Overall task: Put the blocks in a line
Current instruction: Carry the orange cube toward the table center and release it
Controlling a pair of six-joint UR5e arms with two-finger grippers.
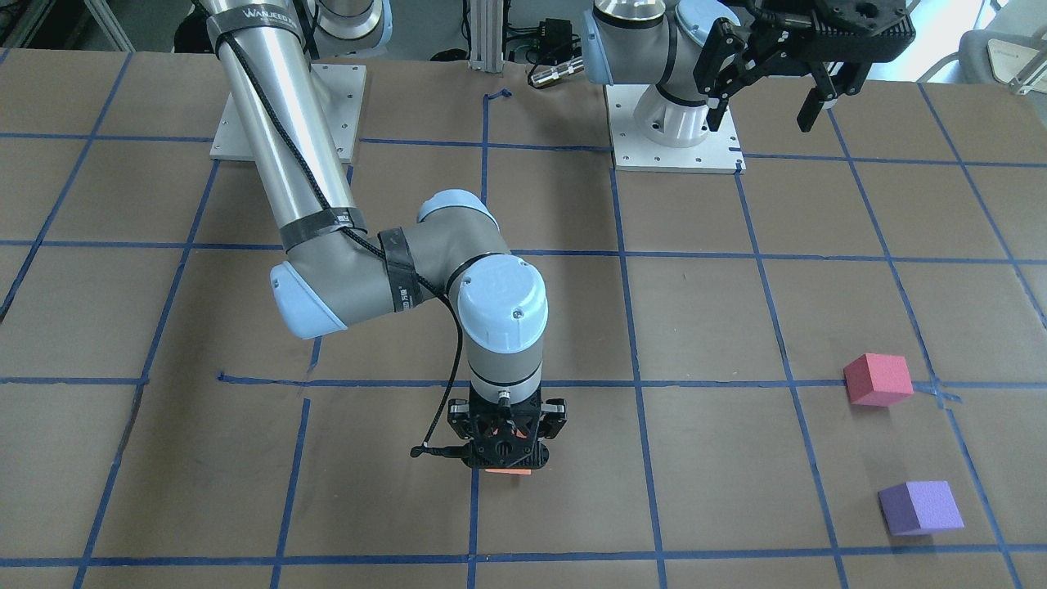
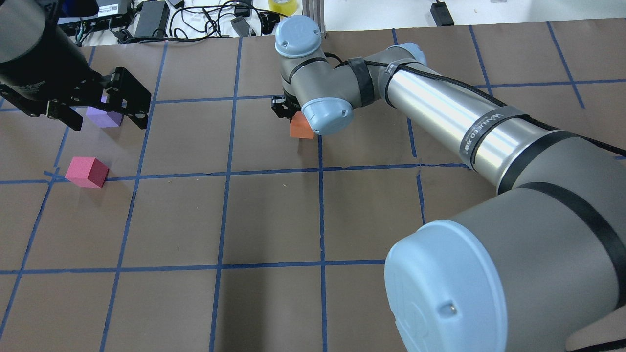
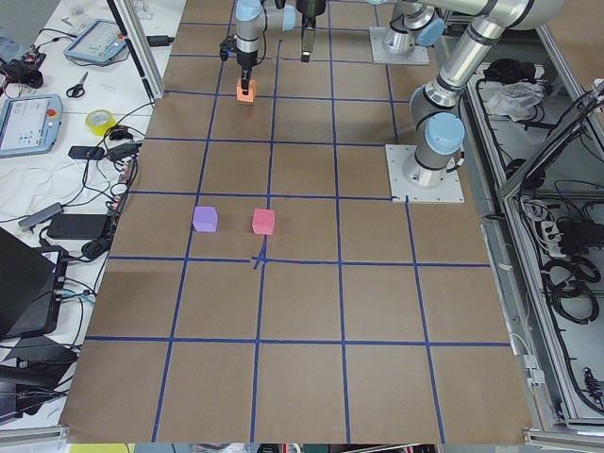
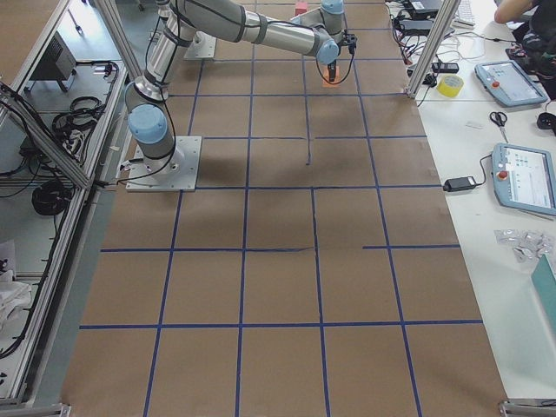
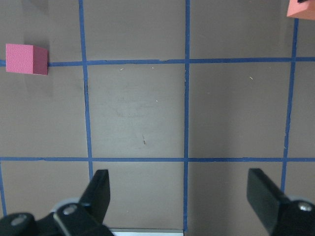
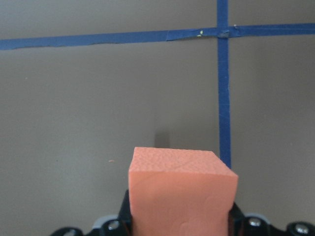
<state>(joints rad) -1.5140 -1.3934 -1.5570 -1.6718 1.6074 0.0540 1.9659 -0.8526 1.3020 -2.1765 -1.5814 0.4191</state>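
Right tool point(image 1: 507, 465) clamped on the orange block point(image 6: 179, 196); left tool point(image 5: 179, 184) stands wide apart

1. Here's the right arm point(image 4: 252, 30), reaching from its base out over the table.
2. The right gripper point(image 4: 332, 71) points straight down on the orange block point(image 4: 331, 82); its fingers are closed on it.
3. A yellow tape roll point(image 4: 450, 85) lies nearby, off the table.

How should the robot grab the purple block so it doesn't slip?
Come straight down and pinch two opposite flat sides of the purple block. It sits flat on the table, top free, and the pink-red block stands apart, leaving finger room. The open left gripper is likely handier.
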